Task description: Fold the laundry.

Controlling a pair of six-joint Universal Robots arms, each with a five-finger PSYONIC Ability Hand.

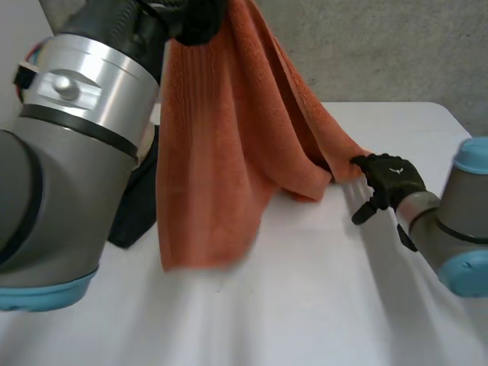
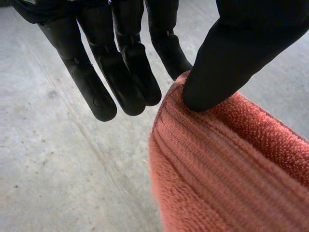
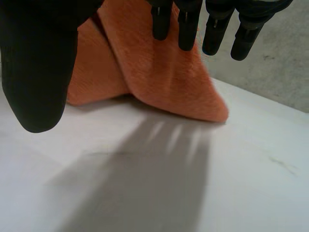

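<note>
Head view: the left hand is raised high above the far side of the white table, and an orange towel hangs from it in a long drape. The towel's lower hem hangs just above the left half of the tabletop. One fold slopes down to the right, and its low corner rests on the tabletop near the middle. The right hand sits low over the right side of the tabletop, its fingertips just beside that low corner. A dark cloth lies near the table's left edge, partly hidden behind the left arm.

Left wrist view: the left hand has its fingers straight. Its thumb presses down on the ribbed edge of the orange towel, pinching it beside the nearest finger. A grey concrete wall stands behind the hand.

Right wrist view: the right hand is spread, with thumb and straight fingers well apart and nothing between them. The orange towel is at its fingertips, and the towel's pointed corner lies on the table. A grey wall stands beyond the table's far edge.
</note>
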